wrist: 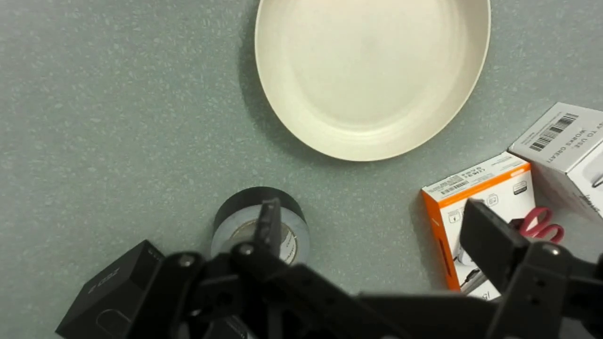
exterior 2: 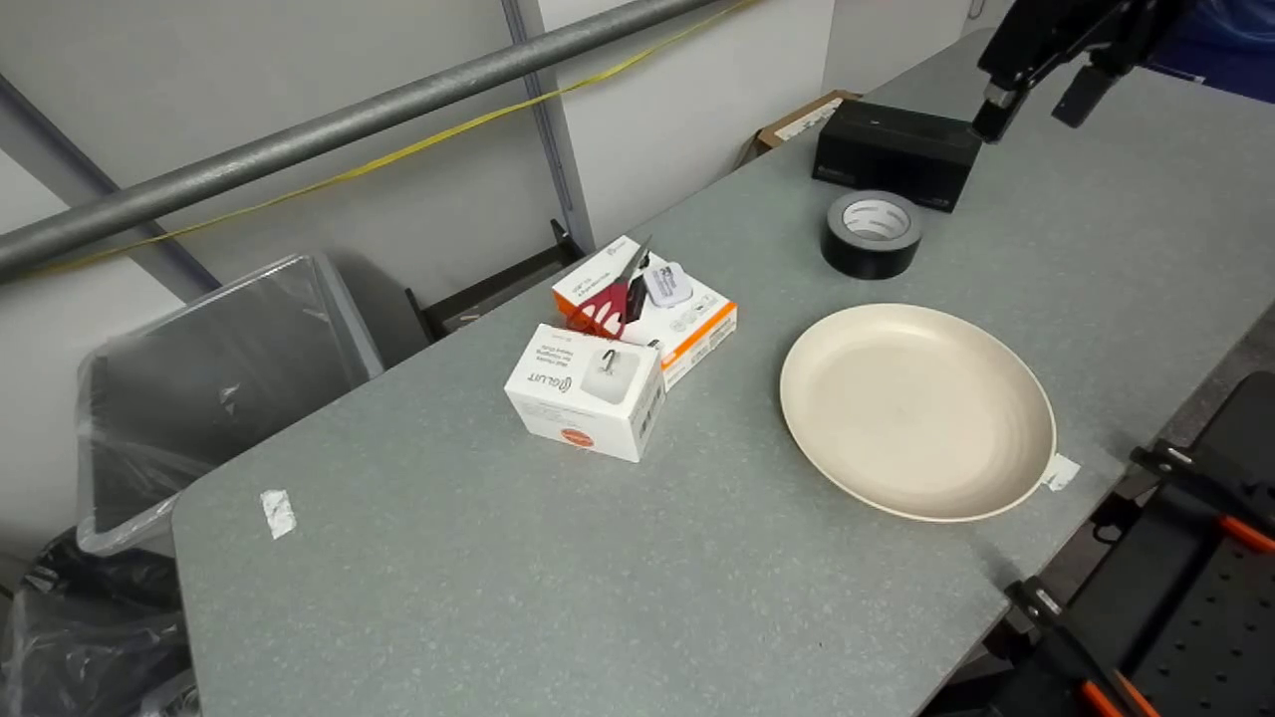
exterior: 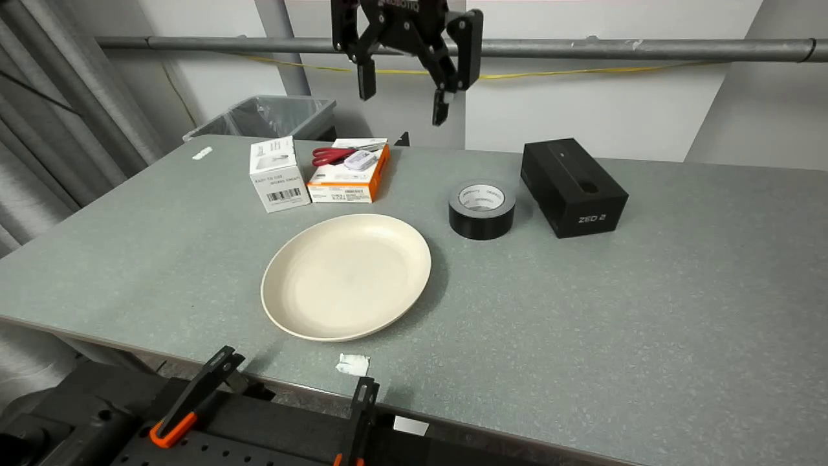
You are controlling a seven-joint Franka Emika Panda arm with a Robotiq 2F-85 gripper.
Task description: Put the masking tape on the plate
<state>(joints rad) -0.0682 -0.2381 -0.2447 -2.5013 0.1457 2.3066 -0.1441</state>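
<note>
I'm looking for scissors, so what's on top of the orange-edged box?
Red-handled scissors and a small white rounded item lie on the orange-edged box. The parts of its top beneath them are covered and cannot be seen.

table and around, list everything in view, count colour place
table: 1, grey, all views
plate: 1, cream, on table
masking tape: 1, black, on table near plate
black box: 1, black, beside masking tape
white box: 1, white, on table
flat box: 1, white and orange, beside white box
scissors: 1, red-handled, on flat box
small item: 1, white, on flat box
scraps: 2, white, on table
clamps: 2, black and orange, table edge
platform: 1, black, beyond that edge
bin: 1, grey, beyond table
cardboard box: 1, brown, beyond black box
pipe: 1, grey, along wall
cord: at least 1, yellow, by pipe
curtain: 1, grey, beyond table
blue item: 1, blue, beyond table, unclear
claw: 1, black, open above table
</note>
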